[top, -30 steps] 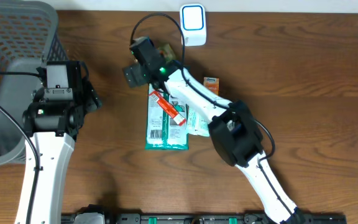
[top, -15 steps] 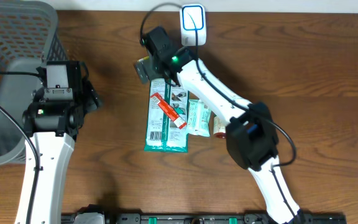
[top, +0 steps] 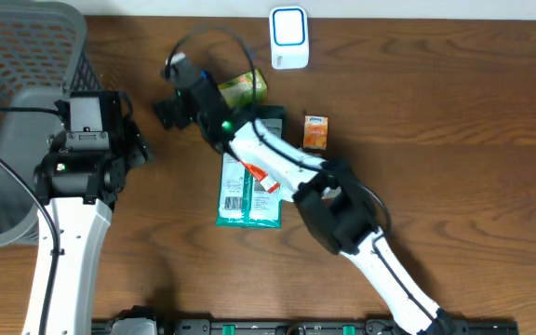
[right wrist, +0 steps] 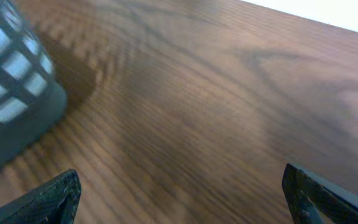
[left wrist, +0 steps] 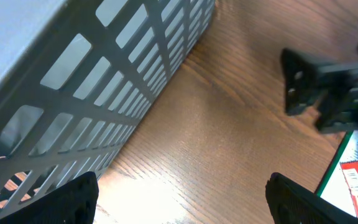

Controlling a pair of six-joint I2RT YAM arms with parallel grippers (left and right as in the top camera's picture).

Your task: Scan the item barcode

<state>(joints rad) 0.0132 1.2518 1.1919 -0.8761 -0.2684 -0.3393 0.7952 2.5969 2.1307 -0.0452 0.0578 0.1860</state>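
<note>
Several items lie mid-table: a green-and-white packet (top: pixel 247 194) with a red pack (top: pixel 260 173) on top, a yellow-green pack (top: pixel 243 88) and a small orange box (top: pixel 315 132). The white-and-blue scanner (top: pixel 288 37) stands at the far edge. My right gripper (top: pixel 169 110) hovers open and empty over bare wood, left of the items; in its own blurred view the right gripper (right wrist: pixel 185 200) has only table between its fingers. My left gripper (top: pixel 138 141) is open and empty beside the basket. In the left wrist view the left gripper (left wrist: pixel 185 205) faces the right gripper (left wrist: pixel 331 87) and the packet (left wrist: pixel 353 180).
A grey mesh basket (top: pixel 26 56) fills the far left corner; its wall (left wrist: pixel 92 93) rises close to my left gripper and its corner (right wrist: pixel 11 106) shows in the right wrist view. The right arm (top: pixel 277 163) stretches over the packets.
My right gripper swung from near the scanner leftward and slightly up, toward the basket, uncovering the yellow-green pack. The left arm has not moved. Both grippers stay open.
</note>
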